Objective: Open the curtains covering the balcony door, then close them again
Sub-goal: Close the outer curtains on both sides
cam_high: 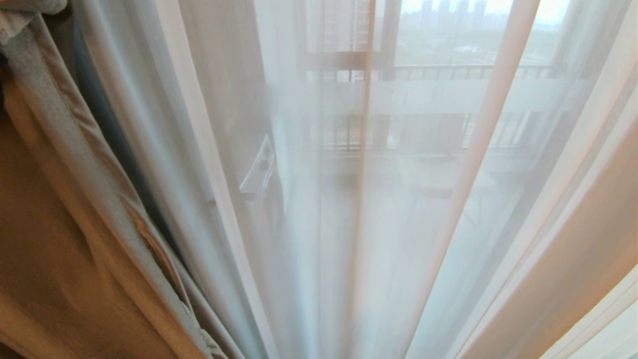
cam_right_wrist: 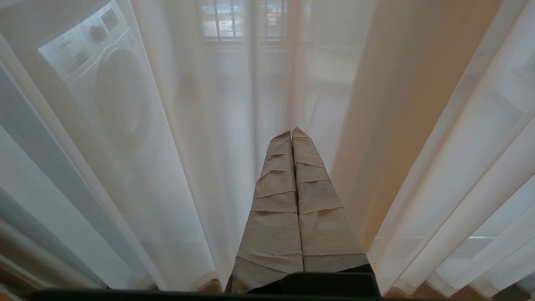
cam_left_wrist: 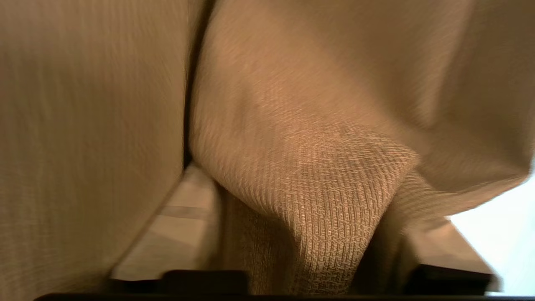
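Note:
The sheer white curtains hang shut across the head view, and a thick beige drape is bunched at the left. Behind the sheers I make out the balcony door with its frosted band. Of my arms, only the left gripper's fingers show in the head view. In the left wrist view the woven drape fills the frame. A fold of it lies loosely between the spread, tape-wrapped fingers of my open left gripper. My right gripper is shut and empty, pointing at the sheers just ahead of it.
A washing machine stands on the balcony behind the sheers, also visible as a pale shape, the washer. A barred railing and city buildings lie beyond the glass.

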